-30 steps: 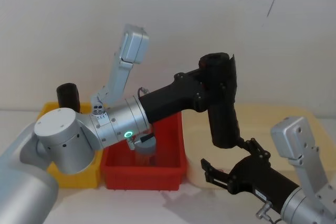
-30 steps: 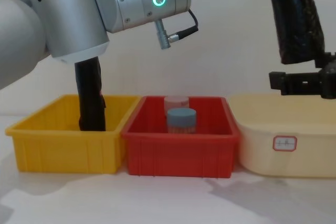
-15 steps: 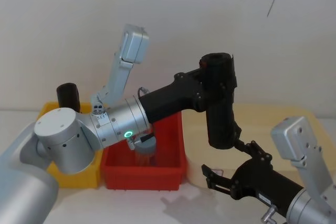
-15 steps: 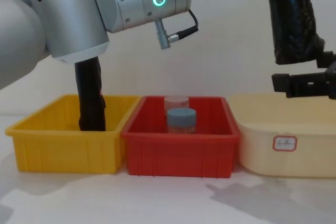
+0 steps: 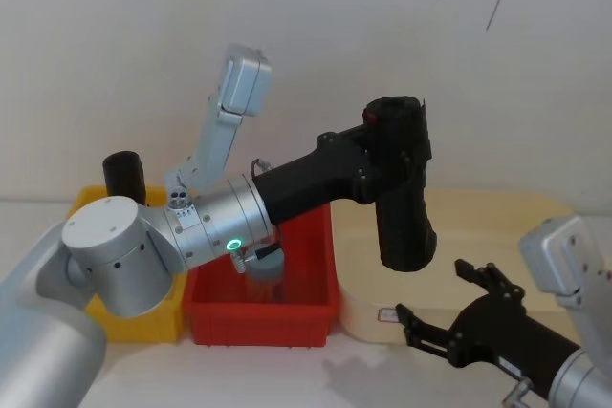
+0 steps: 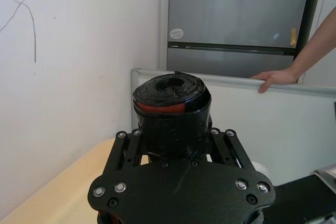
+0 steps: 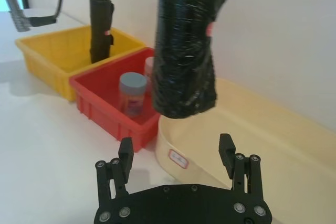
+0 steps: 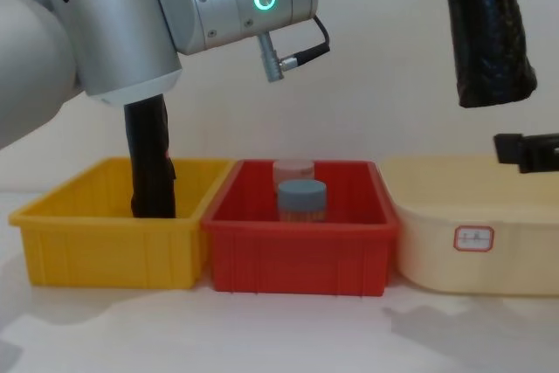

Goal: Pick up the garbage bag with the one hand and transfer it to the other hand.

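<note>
The first part of the job looks done: the garbage bag (image 5: 402,188) is up in the air, well off the tabletop (image 8: 262,329). The left end effector (image 5: 394,155) pinches it tight near its top end. The bag hangs almost straight down, with its fat round end at the bottom, over the cream tub (image 8: 472,216) that sits next to the red bin (image 8: 297,251). The second part is not done yet. The right end effector (image 5: 445,298) is low down by the tub with its fingers spread wide. It is lower than the bottom of the bag and not touching it (from the right wrist, the bag hangs out in front, above the gap between the two fingers). What is left, I think, is for the right end effector to come up around the bag and squeeze it, and then for the left one to let go. The other black roll (image 8: 150,155) stands in the yellow bin (image 8: 105,216) and has no part in this.
</note>
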Robot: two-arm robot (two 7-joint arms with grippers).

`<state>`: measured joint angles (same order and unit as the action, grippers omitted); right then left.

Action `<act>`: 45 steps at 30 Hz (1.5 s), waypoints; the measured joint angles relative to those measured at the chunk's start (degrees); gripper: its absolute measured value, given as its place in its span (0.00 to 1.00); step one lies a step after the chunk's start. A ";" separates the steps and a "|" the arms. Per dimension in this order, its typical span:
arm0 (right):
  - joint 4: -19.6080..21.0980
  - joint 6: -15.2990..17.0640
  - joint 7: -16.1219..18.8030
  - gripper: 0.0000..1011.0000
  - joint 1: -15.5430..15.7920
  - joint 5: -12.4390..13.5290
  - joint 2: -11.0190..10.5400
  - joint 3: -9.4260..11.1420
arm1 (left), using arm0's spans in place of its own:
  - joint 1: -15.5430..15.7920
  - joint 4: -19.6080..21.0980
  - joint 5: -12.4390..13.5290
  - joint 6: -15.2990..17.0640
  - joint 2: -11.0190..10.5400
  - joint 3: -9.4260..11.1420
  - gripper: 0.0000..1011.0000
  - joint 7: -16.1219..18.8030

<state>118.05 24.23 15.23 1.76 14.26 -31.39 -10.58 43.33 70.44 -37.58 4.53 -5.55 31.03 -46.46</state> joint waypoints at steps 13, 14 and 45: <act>1.10 0.65 -0.21 0.99 0.50 -0.23 -0.62 2.97 | 0.00 0.00 0.00 0.00 0.00 0.00 0.50 0.00; 1.12 0.66 -0.10 0.99 0.38 -0.25 -0.65 2.99 | 0.00 0.00 0.00 0.00 0.00 0.00 0.50 0.00; -0.30 -1.92 5.10 0.99 -6.12 1.62 -0.77 0.33 | 0.00 0.00 0.01 0.00 0.00 0.00 0.50 0.00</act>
<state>117.75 22.31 20.33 -4.36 15.88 -32.16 -10.25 43.33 70.44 -37.57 4.53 -5.55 31.03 -46.47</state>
